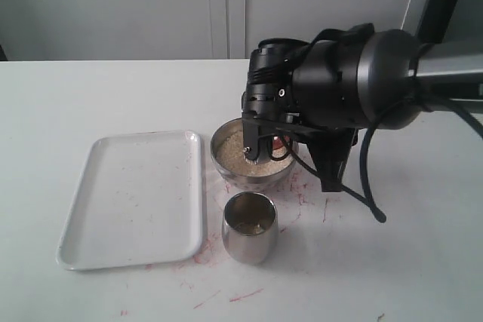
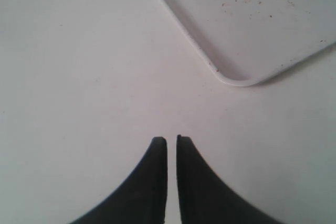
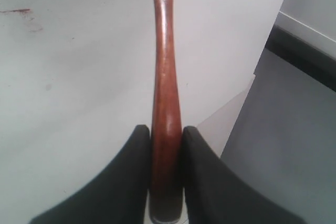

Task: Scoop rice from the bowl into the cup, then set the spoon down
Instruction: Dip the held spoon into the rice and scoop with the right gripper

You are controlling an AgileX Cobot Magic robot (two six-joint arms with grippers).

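Note:
The steel bowl (image 1: 224,173) sits mid-table, holding off-white rice (image 1: 235,158). Just in front of it stands the steel cup (image 1: 250,237); something pale shows at its bottom. My right arm (image 1: 339,81) hangs over the bowl's right side and hides part of it. A sliver of the reddish-brown spoon (image 1: 280,142) shows under the arm. In the right wrist view my right gripper (image 3: 166,129) is shut on the spoon's handle (image 3: 165,66); the spoon's head is out of view. My left gripper (image 2: 171,140) is slightly open and empty above bare table and does not show in the exterior view.
A white rectangular tray (image 1: 136,197) lies left of the bowl and cup, and its corner (image 2: 252,30) appears ahead of the left gripper. Red smears (image 1: 245,294) mark the white table around the cup and bowl. The table's edge (image 3: 262,66) lies beside the right gripper.

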